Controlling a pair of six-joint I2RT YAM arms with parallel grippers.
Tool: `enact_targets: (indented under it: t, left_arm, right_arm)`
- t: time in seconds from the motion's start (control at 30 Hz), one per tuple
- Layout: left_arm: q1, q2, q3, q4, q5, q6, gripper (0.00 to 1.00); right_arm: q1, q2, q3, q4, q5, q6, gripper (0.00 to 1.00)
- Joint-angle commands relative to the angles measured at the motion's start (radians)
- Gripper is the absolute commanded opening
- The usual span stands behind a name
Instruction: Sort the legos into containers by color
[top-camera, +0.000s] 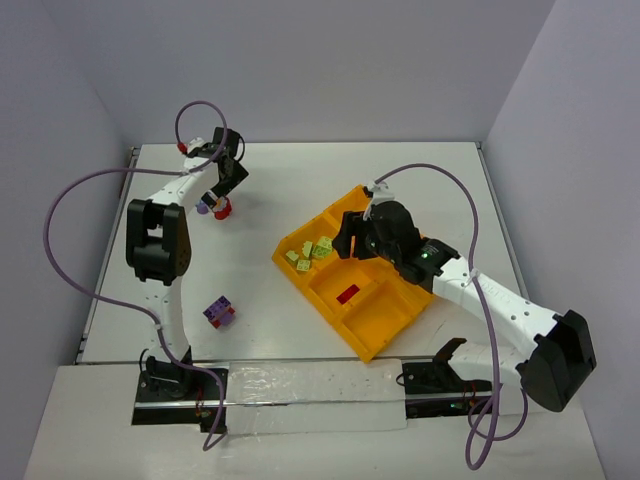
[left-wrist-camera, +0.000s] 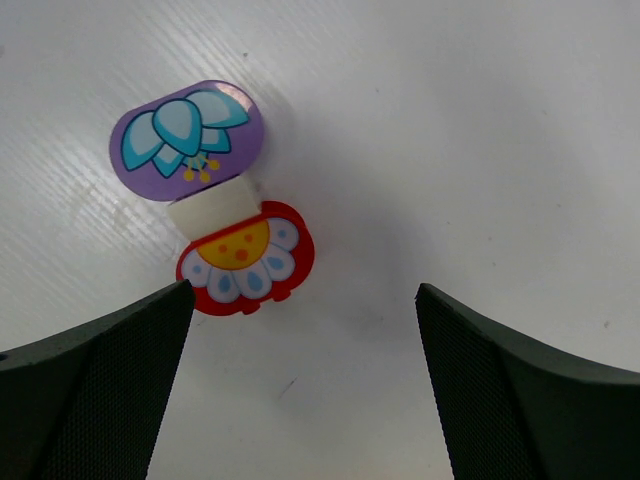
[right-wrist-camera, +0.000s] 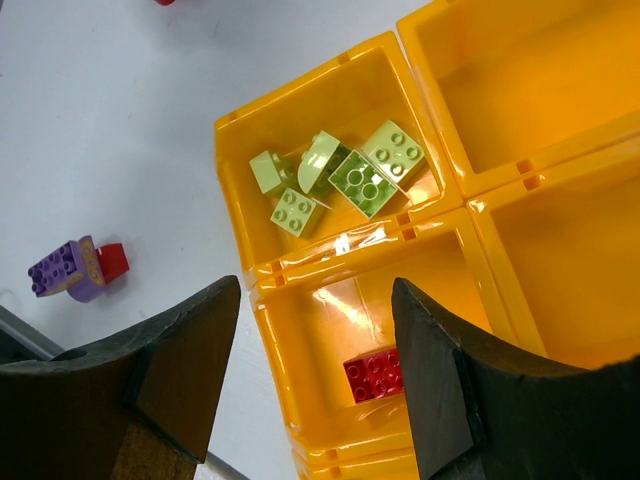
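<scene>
Right claw, left claw agape, empty; tray compartments: 1 red lego, 5 yellow-green legos adjacent

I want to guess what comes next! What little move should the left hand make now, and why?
Probably slide forward and sideways until the joined red flower lego and purple flower lego sit between its fingers. The left hand is open and empty, and the pair lies ahead of it, nearer one finger, so closing now would likely miss.
</scene>
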Motion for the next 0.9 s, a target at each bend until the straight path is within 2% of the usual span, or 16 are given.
enact_targets:
  t: [0.0, 0.87]
  left_arm:
    - [0.014, 0.043, 0.079, -0.101, -0.078, -0.097, 0.99]
    - [0.028, 0.100, 0.002, -0.041, 0.019, -0.147, 0.99]
  right_arm:
    - [0.005, 0.024, 0.055, 0.038, 0.005, -0.014, 0.70]
    - [0.005, 0.069, 0.071, 0.032, -0.021, -0.019, 0.70]
